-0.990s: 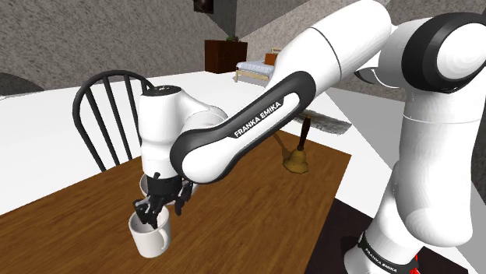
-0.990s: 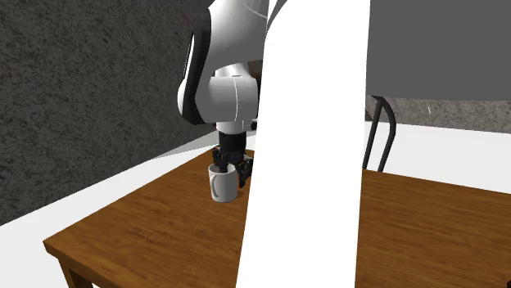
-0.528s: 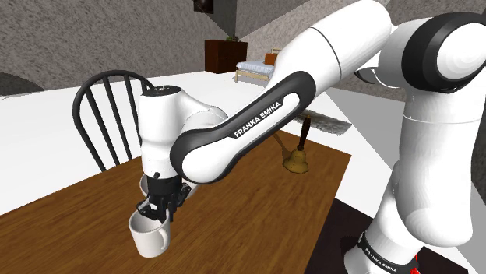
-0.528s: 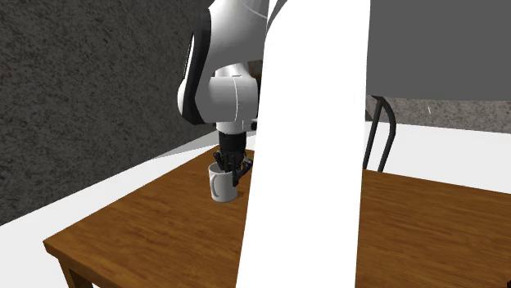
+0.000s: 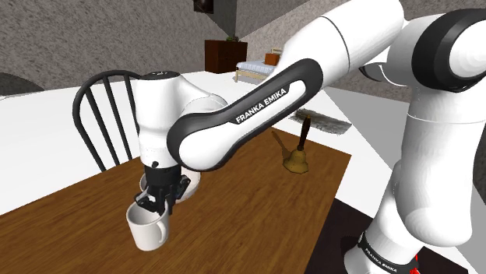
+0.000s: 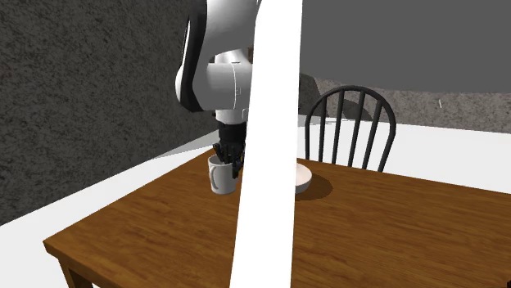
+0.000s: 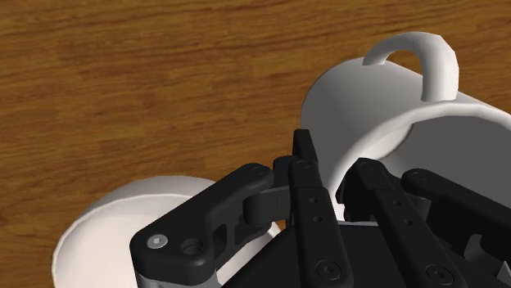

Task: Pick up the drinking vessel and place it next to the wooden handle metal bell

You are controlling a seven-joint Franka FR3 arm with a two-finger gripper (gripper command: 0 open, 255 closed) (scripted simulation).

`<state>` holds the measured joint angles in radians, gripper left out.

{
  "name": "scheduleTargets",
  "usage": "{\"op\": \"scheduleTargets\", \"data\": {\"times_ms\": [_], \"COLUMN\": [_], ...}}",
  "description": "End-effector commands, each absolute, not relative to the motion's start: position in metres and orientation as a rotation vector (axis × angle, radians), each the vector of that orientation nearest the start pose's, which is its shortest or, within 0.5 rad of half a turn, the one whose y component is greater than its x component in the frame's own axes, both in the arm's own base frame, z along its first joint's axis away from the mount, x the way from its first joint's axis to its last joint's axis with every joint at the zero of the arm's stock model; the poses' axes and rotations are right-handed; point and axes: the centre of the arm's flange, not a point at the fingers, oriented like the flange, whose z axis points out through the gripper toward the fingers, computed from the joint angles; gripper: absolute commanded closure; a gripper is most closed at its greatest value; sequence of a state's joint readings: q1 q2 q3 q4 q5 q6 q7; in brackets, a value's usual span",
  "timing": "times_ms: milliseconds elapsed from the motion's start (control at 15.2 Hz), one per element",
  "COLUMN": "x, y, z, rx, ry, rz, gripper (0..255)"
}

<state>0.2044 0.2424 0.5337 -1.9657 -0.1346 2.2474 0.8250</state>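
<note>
Rim of white mug point(image 5: 149, 233) seemingly pinched by gripper point(image 5: 153, 209).

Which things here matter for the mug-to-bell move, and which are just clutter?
In the job: white mug, with the fingers clasping its wall; wooden-handled bell; wooden table.
Lying about: white bowl beside the mug; black chair.

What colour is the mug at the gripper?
The mug is plain white, clearest in the wrist view.

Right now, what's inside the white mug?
One finger of the gripper is inside the mug, clasping its wall. The inner wall is bare white; the gripper hides the bottom.
</note>
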Motion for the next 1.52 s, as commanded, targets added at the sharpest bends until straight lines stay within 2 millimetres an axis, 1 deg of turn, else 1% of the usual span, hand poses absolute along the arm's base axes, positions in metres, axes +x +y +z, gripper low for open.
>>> {"op": "scheduleTargets", "data": {"times_ms": [0,1452], "x": [0.458,0.458], "y": [0.395,0.395], "z": [0.384,0.5], "rx": [-3.077,-3.077], "ry": [0.036,0.036], "rz": [-0.069,-0.069], "gripper": [255,255]}}
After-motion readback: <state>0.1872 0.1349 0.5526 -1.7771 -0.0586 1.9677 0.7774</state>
